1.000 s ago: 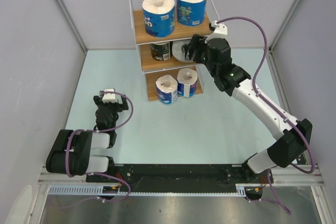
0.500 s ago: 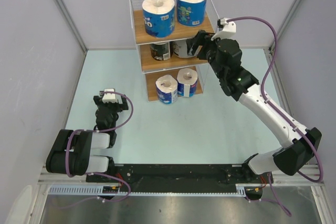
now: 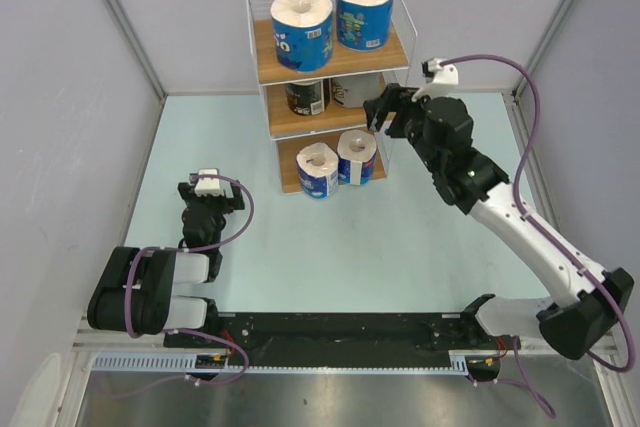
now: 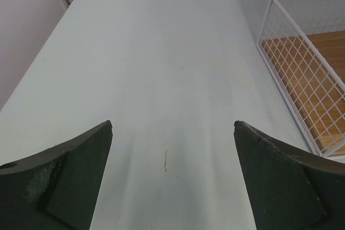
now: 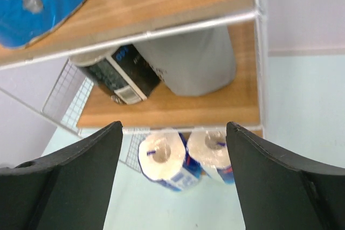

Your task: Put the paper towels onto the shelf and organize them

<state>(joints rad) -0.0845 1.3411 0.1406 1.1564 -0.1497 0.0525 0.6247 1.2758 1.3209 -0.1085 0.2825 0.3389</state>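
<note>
The shelf (image 3: 290, 119) stands at the back of the table, with wooden boards and a white wire frame. Two blue-wrapped rolls (image 3: 302, 29) stand on the top board. A dark-wrapped roll (image 3: 306, 97) and a grey-wrapped roll (image 5: 191, 60) stand on the middle board. Two blue-wrapped rolls (image 3: 318, 169) stand on the bottom board; they also show in the right wrist view (image 5: 164, 160). My right gripper (image 3: 384, 107) is open and empty, just right of the middle tier. My left gripper (image 3: 205, 187) is open and empty, low over the table at the left.
Grey walls close in the pale blue table on three sides. The shelf's wire side (image 4: 302, 90) shows at the right of the left wrist view. The right arm's purple cable (image 3: 500, 62) loops above it.
My right gripper has drawn back from the middle tier to the right and let go of the grey-wrapped roll, which now stands on the board. The left arm has not moved.
</note>
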